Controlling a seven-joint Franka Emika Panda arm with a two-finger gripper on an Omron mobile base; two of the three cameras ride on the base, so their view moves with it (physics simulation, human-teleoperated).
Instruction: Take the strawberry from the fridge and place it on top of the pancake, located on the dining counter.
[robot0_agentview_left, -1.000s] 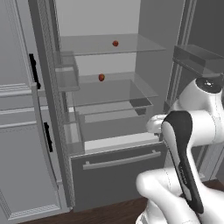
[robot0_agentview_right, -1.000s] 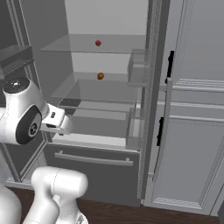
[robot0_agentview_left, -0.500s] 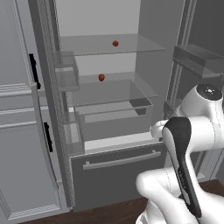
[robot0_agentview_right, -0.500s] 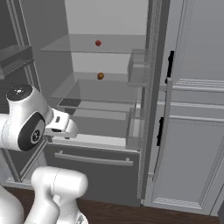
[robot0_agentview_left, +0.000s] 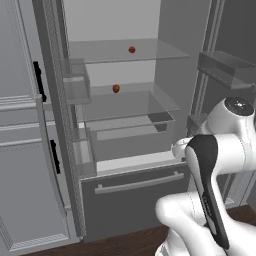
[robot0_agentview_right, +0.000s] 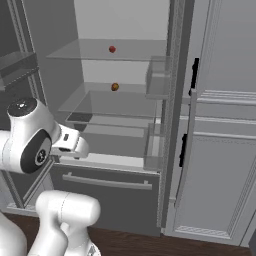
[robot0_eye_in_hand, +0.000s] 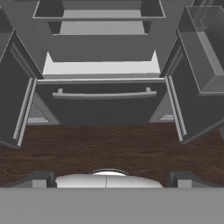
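Dark wood floor (robot0_eye_in_hand: 109, 148) fronts the open fridge (robot0_agentview_left: 135, 200); hand (robot0_eye_in_hand: 109, 177) tips barely visible, spread wide, empty.

Fridge (robot0_agentview_left: 135, 200): dark grey outer shell and bottom drawer; drawer bar handle (robot0_agentview_left: 139, 182) light grey. Interior back wall pale grey, side walls darker grey. Shelves (robot0_agentview_left: 125, 50) clear glass, faint grey tint; door bins (robot0_agentview_right: 157, 80) the same translucent grey.

Upper shelf: small red fruit (robot0_agentview_left: 132, 49). Shelf below: second small fruit (robot0_agentview_left: 116, 88), red-orange, slightly browner in the right base view.

Cabinets (robot0_agentview_right: 220, 150) beside the fridge: light grey, panelled, with short black handles (robot0_agentview_right: 195, 72).

Floor (robot0_eye_in_hand: 109, 148): dark brown wood grain, streaked.

Arm (robot0_agentview_left: 220, 165): glossy white casing, with a black band along one link and dark grey joint caps.

Finger tips (robot0_eye_in_hand: 41, 178): dark grey.
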